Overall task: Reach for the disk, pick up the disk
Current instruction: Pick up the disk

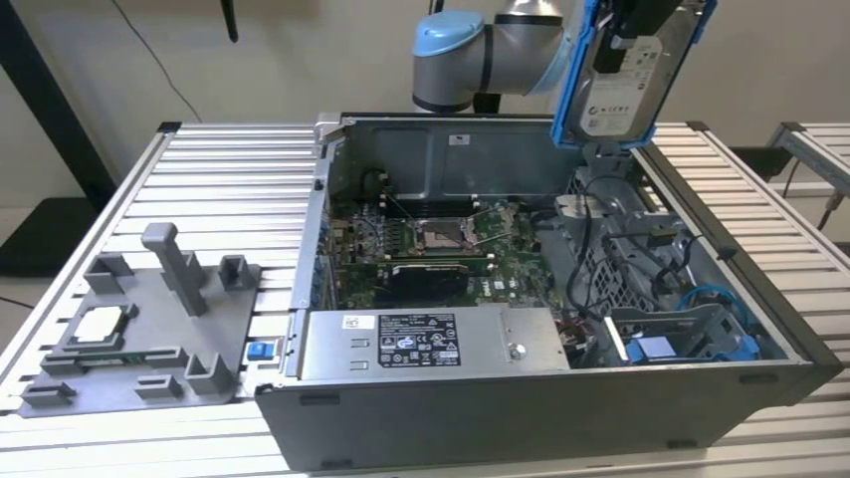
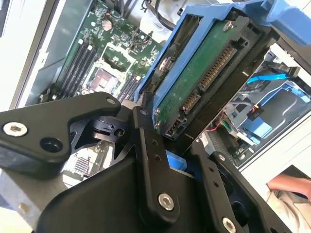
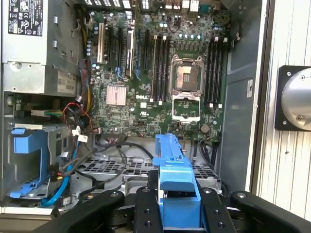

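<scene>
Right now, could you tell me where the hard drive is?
The hard drive is held in the gripper, lifted above the open computer case, toward the exterior view's upper right.

My arm (image 1: 499,55) reads as a fat silver-grey tube with a pale blue cap on its round joint in the exterior view. The gripper (image 2: 167,145) is matte black: flat, angular linkage plates pinned with silver hex-socket screws, plus a few bare round holes along the finger bars (image 3: 146,213). I see the same black links in both wrist views.
</scene>
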You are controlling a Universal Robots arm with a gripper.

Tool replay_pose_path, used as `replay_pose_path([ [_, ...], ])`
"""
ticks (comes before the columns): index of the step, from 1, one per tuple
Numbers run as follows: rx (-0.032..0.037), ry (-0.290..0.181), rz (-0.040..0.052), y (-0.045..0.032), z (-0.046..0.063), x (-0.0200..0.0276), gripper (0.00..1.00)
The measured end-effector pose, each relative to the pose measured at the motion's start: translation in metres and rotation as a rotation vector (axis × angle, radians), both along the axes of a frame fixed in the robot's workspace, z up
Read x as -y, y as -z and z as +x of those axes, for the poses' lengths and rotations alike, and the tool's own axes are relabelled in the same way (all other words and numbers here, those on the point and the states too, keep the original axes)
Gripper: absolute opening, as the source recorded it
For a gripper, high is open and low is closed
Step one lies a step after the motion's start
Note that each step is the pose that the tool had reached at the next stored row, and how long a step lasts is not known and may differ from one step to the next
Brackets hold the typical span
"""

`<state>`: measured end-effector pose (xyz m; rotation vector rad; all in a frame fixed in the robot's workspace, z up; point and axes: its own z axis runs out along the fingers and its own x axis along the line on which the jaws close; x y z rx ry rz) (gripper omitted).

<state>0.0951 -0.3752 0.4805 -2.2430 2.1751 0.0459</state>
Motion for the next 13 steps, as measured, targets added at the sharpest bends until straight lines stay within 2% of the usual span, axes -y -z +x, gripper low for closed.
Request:
replay_pose_path([
  [7,0.0000,0.000,0.0038,0.0000,0.0008,0.0026,0.00],
  [13,-0.0001,0.000,0.0053,-0.0002,0.0009,0.0030,0.00],
])
